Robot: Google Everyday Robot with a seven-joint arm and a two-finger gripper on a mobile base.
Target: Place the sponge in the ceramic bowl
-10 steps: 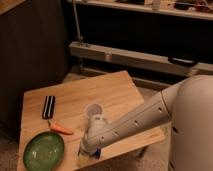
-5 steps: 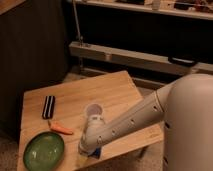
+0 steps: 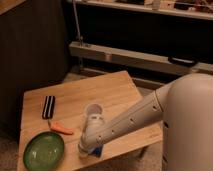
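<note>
The green ceramic bowl [image 3: 44,150] sits at the front left corner of the wooden table [image 3: 115,92] and looks empty. My gripper [image 3: 89,149] points down at the table's front edge, just right of the bowl, largely hidden by the white wrist. A bit of the dark blue sponge [image 3: 98,150] peeks out under the wrist on its right side, at the gripper. Whether the sponge rests on the table or is lifted cannot be told.
A small translucent white cup [image 3: 93,110] stands right behind my wrist. An orange carrot-like piece [image 3: 61,128] lies just behind the bowl, and a black striped block [image 3: 48,106] lies further back left. My white arm [image 3: 150,112] crosses the table's right front corner.
My wrist has barely moved, with the blue sponge staying at its tip. The other objects have not moved.
</note>
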